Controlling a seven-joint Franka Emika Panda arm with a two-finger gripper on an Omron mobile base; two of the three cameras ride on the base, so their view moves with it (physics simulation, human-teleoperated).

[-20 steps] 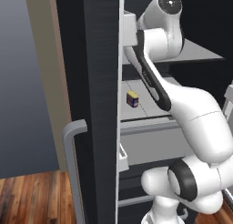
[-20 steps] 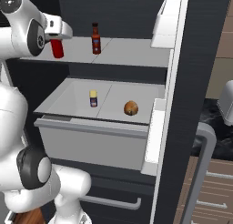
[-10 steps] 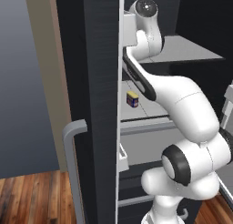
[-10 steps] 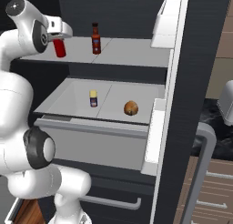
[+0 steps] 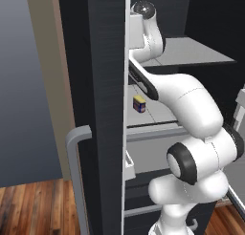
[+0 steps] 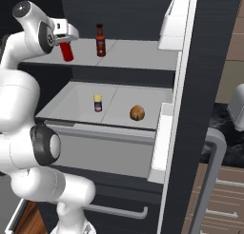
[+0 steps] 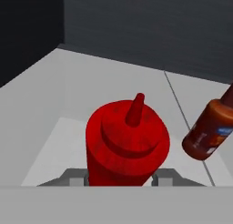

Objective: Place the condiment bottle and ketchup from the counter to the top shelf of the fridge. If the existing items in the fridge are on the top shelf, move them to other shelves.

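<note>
1 small yellow-labelled jar [image 5: 139, 104] shows in the left base view, sitting on the lower fridge shelf [image 5: 158, 115] past the white arm. Over in the right base view, the gripper [image 6: 66, 38] holds the red ketchup [image 6: 66, 51] over the left end of the top shelf [image 6: 138, 57], with the condiment bottle [image 6: 100, 40] upright just beside it, and the jar [image 6: 97, 102] and a round brown item [image 6: 137, 112] on the shelf below. The hand view shows the jaws partly closed, gripping the ketchup [image 7: 128, 143] on both sides, nozzle toward the camera, condiment bottle [image 7: 210, 130] near its right.
</note>
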